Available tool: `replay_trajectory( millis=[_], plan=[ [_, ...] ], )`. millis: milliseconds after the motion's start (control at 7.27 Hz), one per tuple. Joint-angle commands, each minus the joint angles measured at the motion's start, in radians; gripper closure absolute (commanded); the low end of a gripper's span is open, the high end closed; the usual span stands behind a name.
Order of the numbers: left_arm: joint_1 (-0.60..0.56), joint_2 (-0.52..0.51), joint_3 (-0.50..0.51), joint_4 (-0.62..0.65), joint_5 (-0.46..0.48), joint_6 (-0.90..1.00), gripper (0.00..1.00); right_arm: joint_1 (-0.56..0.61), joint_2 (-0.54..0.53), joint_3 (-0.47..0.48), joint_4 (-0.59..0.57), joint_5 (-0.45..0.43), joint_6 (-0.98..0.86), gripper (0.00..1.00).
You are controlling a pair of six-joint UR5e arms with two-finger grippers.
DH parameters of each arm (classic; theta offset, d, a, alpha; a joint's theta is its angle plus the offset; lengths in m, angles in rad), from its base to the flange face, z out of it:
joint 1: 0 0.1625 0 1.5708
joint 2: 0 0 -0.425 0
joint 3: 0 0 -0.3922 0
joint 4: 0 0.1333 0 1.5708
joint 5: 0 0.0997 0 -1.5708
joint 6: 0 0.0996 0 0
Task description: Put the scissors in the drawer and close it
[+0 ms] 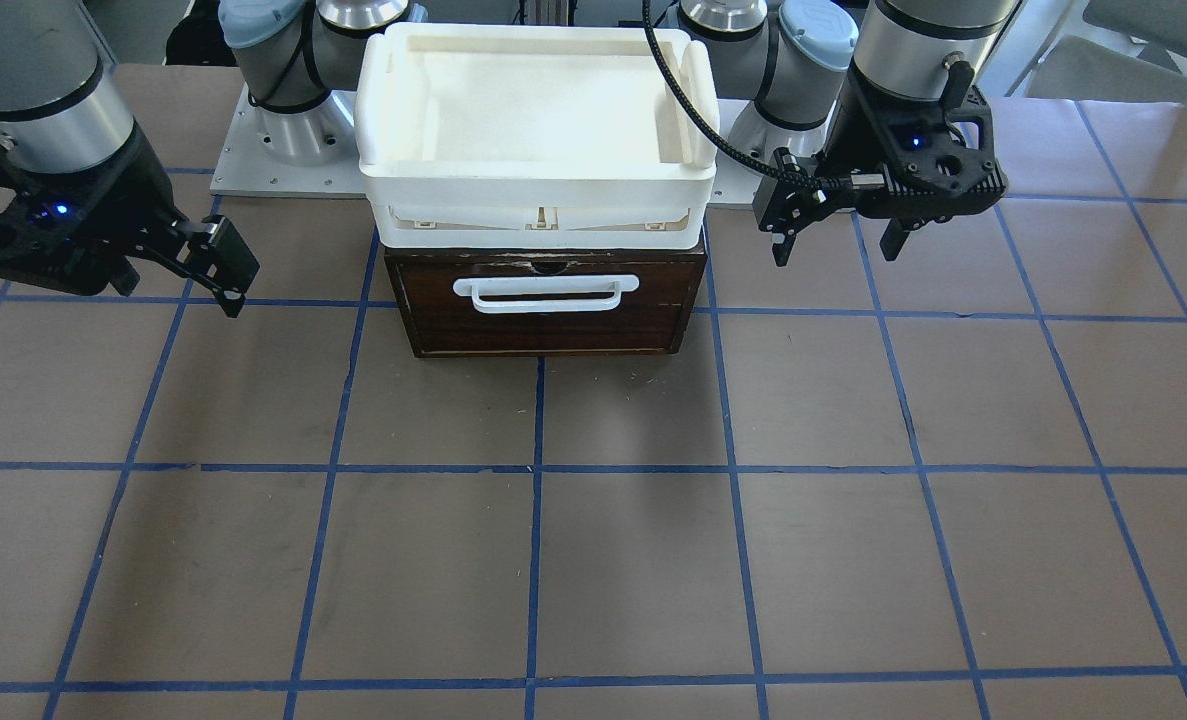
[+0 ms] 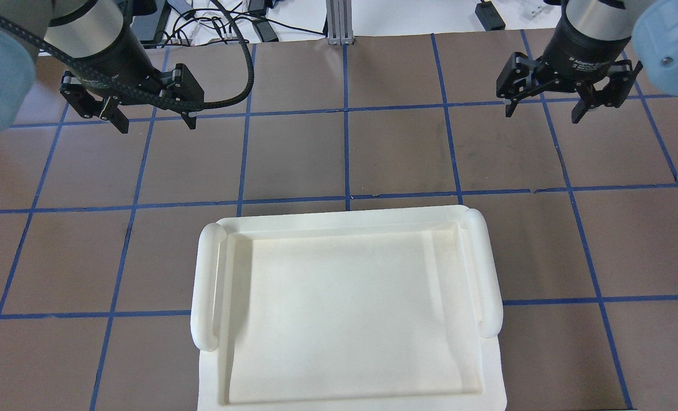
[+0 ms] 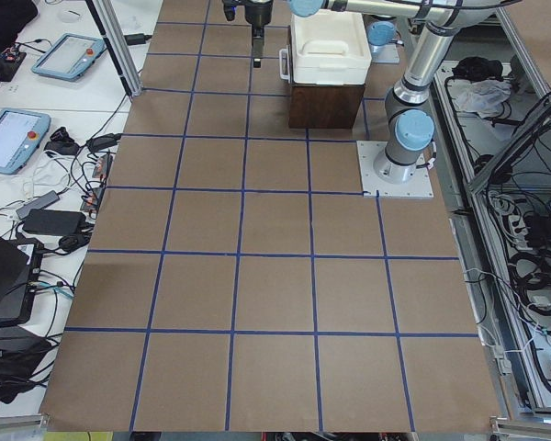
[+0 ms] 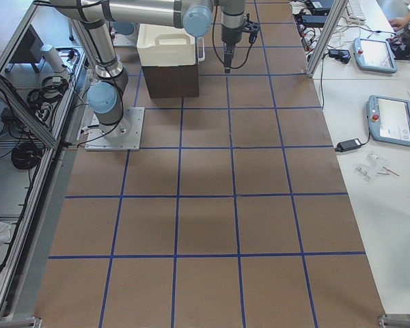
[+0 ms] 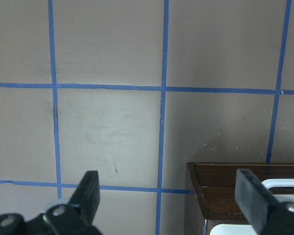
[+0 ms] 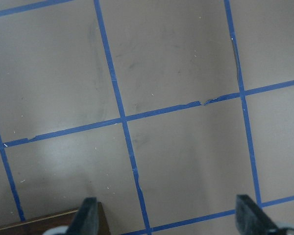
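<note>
The scissors show in no view. The wooden drawer [image 1: 543,325] is shut, its dark brown front with the white wire handle [image 1: 545,292] flush with the cabinet, under a white plastic tray. My left gripper [image 1: 838,250] hangs open and empty beside the drawer's end; it also shows in the overhead view [image 2: 157,124] and the left wrist view [image 5: 169,196], where the drawer's corner [image 5: 235,188] lies under one finger. My right gripper [image 1: 178,285] is open and empty off the drawer's other end, also in the overhead view [image 2: 543,114] and the right wrist view [image 6: 169,218].
A white plastic tray [image 1: 533,190] sits on top of the drawer cabinet and hides it in the overhead view [image 2: 204,285]. The brown tabletop [image 1: 593,560] is marked with a blue tape grid. The arm bases [image 1: 283,130] stand behind the cabinet.
</note>
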Motion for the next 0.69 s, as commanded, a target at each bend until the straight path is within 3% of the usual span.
replay_trajectory(
  millis=[0, 550],
  plan=[
    [0.017, 0.003, -0.010, 0.068, -0.006, -0.008, 0.00, 0.036, 0.001, 0.000, -0.001, 0.000, 0.060, 0.00],
    [0.015, -0.012, 0.002, -0.001, -0.060, -0.078, 0.00, 0.036, 0.001, 0.000, -0.006, -0.002, 0.060, 0.00]
  ],
)
